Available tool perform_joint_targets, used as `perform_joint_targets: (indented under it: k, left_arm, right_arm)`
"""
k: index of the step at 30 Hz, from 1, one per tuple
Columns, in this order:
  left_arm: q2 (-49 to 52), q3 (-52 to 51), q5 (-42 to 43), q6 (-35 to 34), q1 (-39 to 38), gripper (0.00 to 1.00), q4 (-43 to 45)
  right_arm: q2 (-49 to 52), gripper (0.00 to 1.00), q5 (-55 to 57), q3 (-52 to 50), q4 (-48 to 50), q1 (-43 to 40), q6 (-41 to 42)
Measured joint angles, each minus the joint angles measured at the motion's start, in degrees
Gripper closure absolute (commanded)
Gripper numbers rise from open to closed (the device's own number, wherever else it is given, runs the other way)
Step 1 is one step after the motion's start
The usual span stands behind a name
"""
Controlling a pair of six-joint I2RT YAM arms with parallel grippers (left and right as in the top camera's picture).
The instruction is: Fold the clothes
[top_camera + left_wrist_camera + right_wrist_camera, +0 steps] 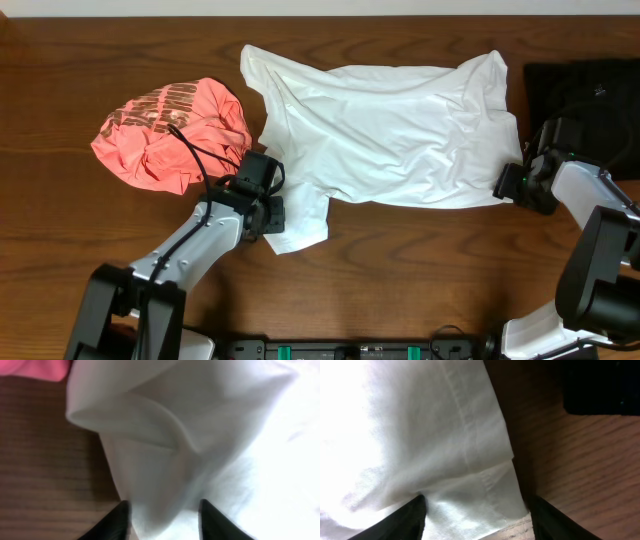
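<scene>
The white T-shirt (390, 130) lies spread and wrinkled across the middle of the table. The coral-pink shirt (170, 135) with pale lettering sits crumpled at the left, and a corner of it shows in the left wrist view (35, 367). My left gripper (270, 205) is at the T-shirt's near-left corner. Its fingers (162, 505) are open with a fold of white fabric (200, 435) between them. My right gripper (512, 185) is at the T-shirt's near-right corner. Its fingers (477, 500) are open astride the hemmed edge (420, 435).
A black folded garment (585, 100) lies at the far right, just beyond the T-shirt's edge; it also shows in the right wrist view (600, 385). The brown wooden table (420, 270) runs along the front.
</scene>
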Motion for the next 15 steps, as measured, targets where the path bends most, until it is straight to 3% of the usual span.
perform_joint_targets:
  k: [4, 8, 9, 11, 13, 14, 15]
  left_arm:
    - [2.0, 0.3, -0.2, 0.0, 0.0, 0.43, 1.0]
    - [3.8, 1.6, -0.7, 0.0, 0.0, 0.44, 2.1]
    - [4.3, 2.1, -0.9, 0.0, 0.0, 0.48, 2.3]
    - [5.4, 2.9, -1.4, 0.0, 0.0, 0.69, 3.0]
    - [5.8, 3.2, -2.0, 0.1, 0.0, 0.87, 3.5]
    - [6.0, 3.2, -2.2, -0.1, 0.2, 0.90, 3.5]
    - [6.0, 3.3, -2.2, -0.1, 0.3, 0.93, 3.6]
  right_arm:
    - [-0.6, 0.32, 0.0, -1.1, 1.8, 0.0, -0.5]
    - [-0.9, 0.37, 0.0, -1.8, 3.0, 0.0, -0.9]
    - [-1.0, 0.41, 0.0, -1.9, 3.1, 0.0, -0.9]
    - [-1.0, 0.58, -0.1, -1.9, 3.4, 0.0, -1.4]
    - [-1.0, 0.82, -0.4, -1.9, 3.6, 0.0, -2.0]
    - [-1.0, 0.96, -0.6, -1.9, 3.6, 0.0, -2.1]
    - [-1.0, 0.99, -0.9, -2.0, 3.6, 0.0, -2.1]
